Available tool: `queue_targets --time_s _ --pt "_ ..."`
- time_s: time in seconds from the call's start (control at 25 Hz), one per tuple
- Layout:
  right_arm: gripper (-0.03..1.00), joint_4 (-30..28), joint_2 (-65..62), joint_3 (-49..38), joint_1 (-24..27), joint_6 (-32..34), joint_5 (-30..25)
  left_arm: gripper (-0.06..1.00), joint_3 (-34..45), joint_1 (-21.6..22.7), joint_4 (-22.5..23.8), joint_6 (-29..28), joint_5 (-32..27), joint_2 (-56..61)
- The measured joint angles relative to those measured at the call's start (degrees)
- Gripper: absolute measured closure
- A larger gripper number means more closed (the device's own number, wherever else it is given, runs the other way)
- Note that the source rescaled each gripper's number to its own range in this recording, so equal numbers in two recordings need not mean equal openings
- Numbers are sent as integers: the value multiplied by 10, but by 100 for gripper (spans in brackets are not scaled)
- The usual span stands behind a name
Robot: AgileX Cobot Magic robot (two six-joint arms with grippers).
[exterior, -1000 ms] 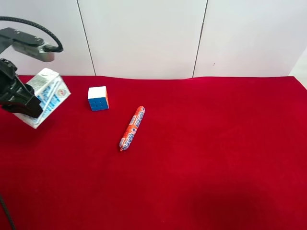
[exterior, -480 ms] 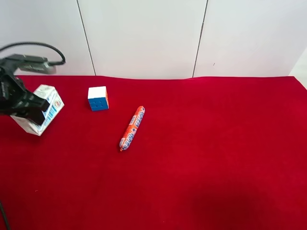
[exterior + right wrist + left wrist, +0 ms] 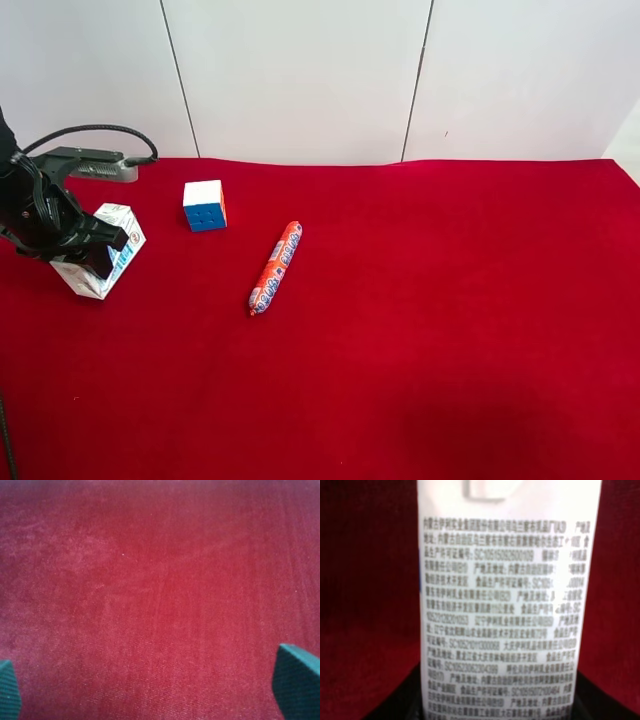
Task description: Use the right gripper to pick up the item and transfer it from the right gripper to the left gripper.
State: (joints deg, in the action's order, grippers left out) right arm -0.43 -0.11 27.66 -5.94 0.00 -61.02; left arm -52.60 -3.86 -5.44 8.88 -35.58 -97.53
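Note:
The item [image 3: 118,258], a white carton with blue print, sits at the far left of the red cloth, tilted, and I cannot tell whether its base touches the cloth. The left gripper [image 3: 85,245] is shut on it, on the arm at the exterior high view's left. In the left wrist view the item [image 3: 502,605] fills the middle with small black print, and dark fingers [image 3: 395,707] flank its lower end. The right gripper [image 3: 152,685] is open over bare cloth with nothing between its fingertips [image 3: 297,680]. It is out of the exterior high view.
A white-blue-orange puzzle cube [image 3: 205,205] stands right of the carton. An orange wrapped sausage [image 3: 276,268] lies further right, near the middle. The red cloth [image 3: 450,330] covers the table up to white wall panels [image 3: 300,80]. A black cable [image 3: 95,130] loops above the left arm.
The left gripper has brought the carton down and slightly to the right, from raised above the cloth to low against it. Cube and sausage have not moved.

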Motion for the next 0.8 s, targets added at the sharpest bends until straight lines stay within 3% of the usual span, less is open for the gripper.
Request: queue_targets --time_s 0.24,0.28,0.36,0.4,0.44,0.56,0.8 --pt "-3 0 0 0 0 3 0 92 0 0 -1 10 -2 -3" --pt "-3 0 0 0 0 3 0 79 0 0 -1 11 -1 -3" --pt "-3 0 0 0 0 3 0 34 -1 0 -1 4 4 -3" --pt "-3 0 0 0 0 0 0 16 -1 0 -1 -1 5 -3" --pt "-3 0 0 0 0 3 0 7 -1 0 -1 -3 7 -3" --pt "-3 0 0 0 0 3 0 -3 -1 0 -1 -5 8 -3" --pt "-3 0 0 0 0 3 0 -5 -1 0 -1 -7 6 25"
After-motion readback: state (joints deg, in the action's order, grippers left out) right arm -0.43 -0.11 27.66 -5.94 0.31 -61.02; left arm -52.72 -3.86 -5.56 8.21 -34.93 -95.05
